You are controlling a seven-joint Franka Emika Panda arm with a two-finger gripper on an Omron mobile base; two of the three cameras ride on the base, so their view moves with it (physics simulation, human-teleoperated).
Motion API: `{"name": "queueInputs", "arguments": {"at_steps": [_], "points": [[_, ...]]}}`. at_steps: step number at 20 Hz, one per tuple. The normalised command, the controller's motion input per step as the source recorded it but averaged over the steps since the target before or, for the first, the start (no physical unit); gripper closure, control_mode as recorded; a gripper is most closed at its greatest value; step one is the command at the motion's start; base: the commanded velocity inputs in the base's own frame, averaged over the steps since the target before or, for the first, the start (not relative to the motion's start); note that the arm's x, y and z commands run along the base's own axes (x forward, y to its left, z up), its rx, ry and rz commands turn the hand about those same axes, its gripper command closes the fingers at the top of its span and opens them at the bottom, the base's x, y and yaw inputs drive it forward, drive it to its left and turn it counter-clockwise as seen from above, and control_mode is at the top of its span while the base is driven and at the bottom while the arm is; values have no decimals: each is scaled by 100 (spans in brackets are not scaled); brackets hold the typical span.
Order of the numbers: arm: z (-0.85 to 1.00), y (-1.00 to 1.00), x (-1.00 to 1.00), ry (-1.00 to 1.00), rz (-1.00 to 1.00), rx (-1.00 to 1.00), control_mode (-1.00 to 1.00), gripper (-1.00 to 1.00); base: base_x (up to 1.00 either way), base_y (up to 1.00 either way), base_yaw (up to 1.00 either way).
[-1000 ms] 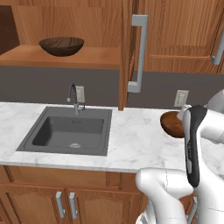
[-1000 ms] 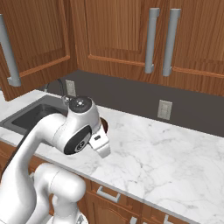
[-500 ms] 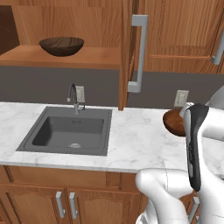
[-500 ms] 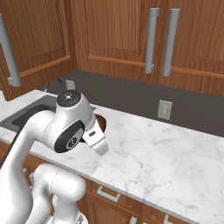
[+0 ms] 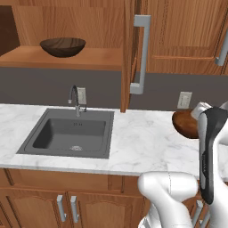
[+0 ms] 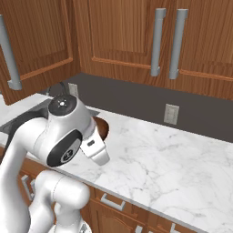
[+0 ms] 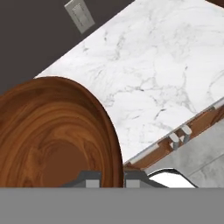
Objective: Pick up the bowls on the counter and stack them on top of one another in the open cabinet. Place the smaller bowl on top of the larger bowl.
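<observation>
Above the counter (image 5: 147,142), the open cabinet (image 5: 67,60) holds the larger bowl (image 5: 63,46), dark brown and streaky, upright on its shelf. The sink (image 5: 71,136) sits inset in the marble. Over the counter's right part the gripper (image 7: 111,177) pinches the rim of the smaller bowl (image 7: 52,135), reddish-brown, glossy inside with swirling grain, held tilted.

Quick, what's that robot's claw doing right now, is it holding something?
Gripper: closed on the rim of the smaller bowl, holding it.
</observation>
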Motion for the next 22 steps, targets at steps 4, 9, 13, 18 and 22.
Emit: {"name": "queueInputs", "arguments": {"at_steps": [4, 9, 13, 18, 22], "points": [[33, 0, -29, -7, -9, 4, -100, 100, 0, 0, 0], [44, 0, -22, -6, -6, -1, -100, 100, 0, 0, 0], [37, 3, -24, -2, -2, -2, -100, 100, 0, 0, 0], [0, 0, 0, 0, 0, 0, 100, 100, -27, 2, 1], [0, 0, 0, 0, 0, 0, 100, 100, -56, 14, 2]]}}
